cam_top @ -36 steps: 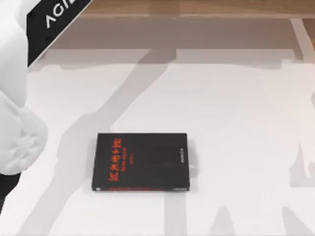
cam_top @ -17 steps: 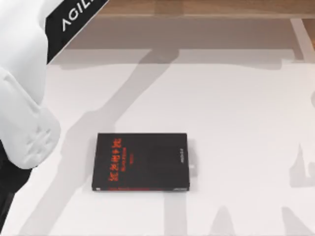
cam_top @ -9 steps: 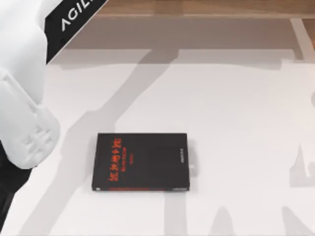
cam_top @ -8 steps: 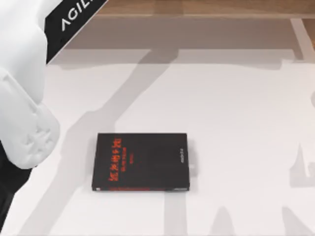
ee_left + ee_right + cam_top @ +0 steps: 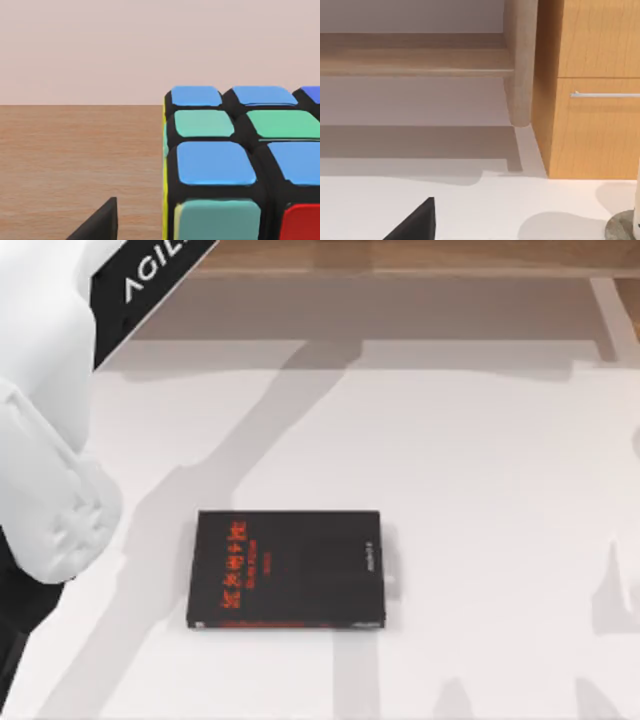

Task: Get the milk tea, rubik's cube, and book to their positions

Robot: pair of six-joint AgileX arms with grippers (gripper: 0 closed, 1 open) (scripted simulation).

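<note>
The left gripper's dark fingertip (image 5: 97, 222) juts up in the left wrist view just beside a Rubik's cube with black edges and blue, green, red and yellow stickers (image 5: 240, 175), which sits close in front of the camera on a brown wood-grain surface (image 5: 75, 155); whether that gripper is spread wide or nearly closed cannot be told, nor whether it touches the cube. From above, the left arm's bulky white housing (image 5: 50, 440) looms over the table's left side. Near the middle of the white tabletop (image 5: 480, 460) lies a flat black book with red lettering (image 5: 288, 568), the one the task names. The right arm's own dark fingertip (image 5: 415, 222) hangs over white tabletop facing a wooden cabinet with a metal handle (image 5: 595, 95), its opening likewise unreadable. The risk I judge: an off-centre closure could twist the cube or push it away.
</note>
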